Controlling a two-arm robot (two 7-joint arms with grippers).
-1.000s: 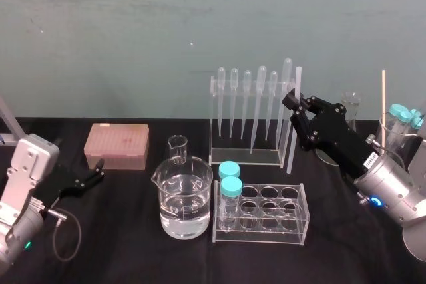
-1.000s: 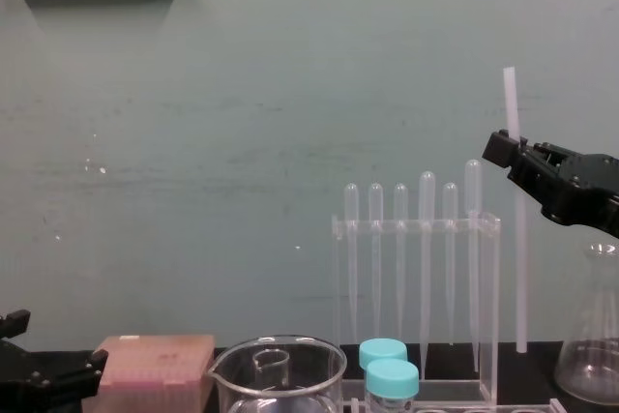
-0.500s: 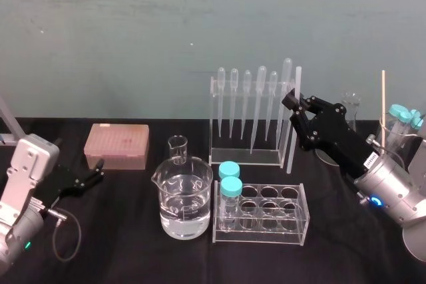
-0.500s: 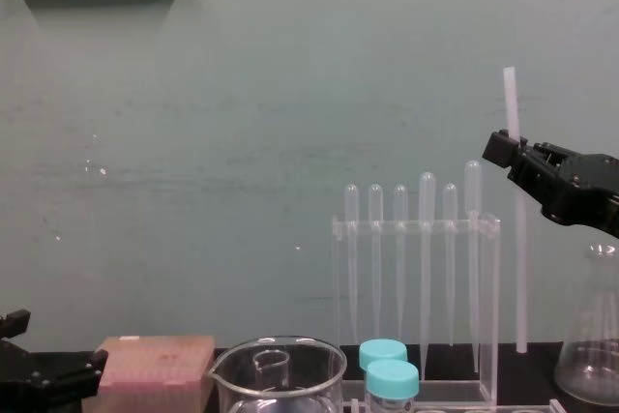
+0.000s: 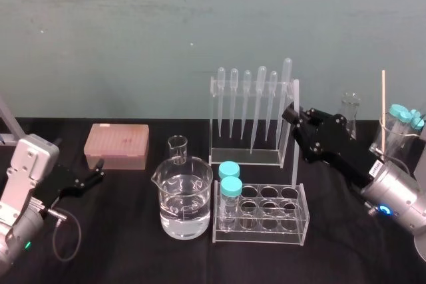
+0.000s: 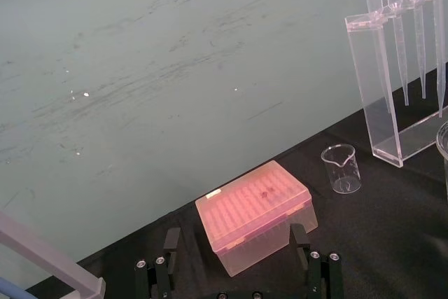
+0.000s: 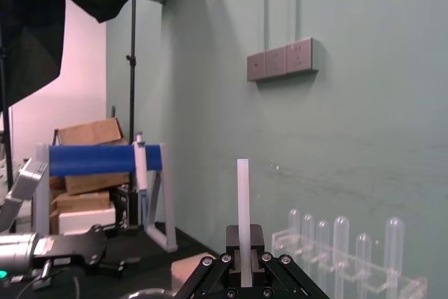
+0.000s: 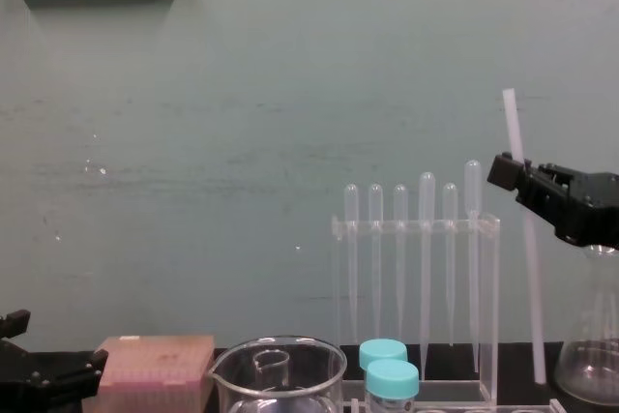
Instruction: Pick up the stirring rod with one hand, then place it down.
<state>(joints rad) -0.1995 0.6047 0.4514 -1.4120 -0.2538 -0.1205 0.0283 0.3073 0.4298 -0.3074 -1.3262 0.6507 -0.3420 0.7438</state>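
1. My right gripper [image 5: 293, 114] is up over the table [image 5: 120, 244], on the right side, just beside the pipette rack [image 5: 245, 111].
2. Its fingers are pinched tight on the rod [image 5: 292, 157]. In the right wrist view the rod [image 7: 242, 201] sticks straight up from between them.
3. The grip is on the upper part of the rod. A short bit shows above the fingers and a long bit hangs below.
4. In the chest view the rod [image 8: 529, 287] leans a little. Its top end tips to the left and its low end goes to the right, near the flask [image 8: 590, 365].
5. In the head view the low end is down by the tube rack [image 5: 266, 217]. I think it still hangs a little way above the table.
6. My left gripper [image 5: 98, 169] sits low on the left side, near the pink box [image 5: 116, 144]. Its fingers [image 6: 170, 239] are spread wide apart.
7. A beaker [image 5: 184, 197] with water stands between the pink box and the tube rack.
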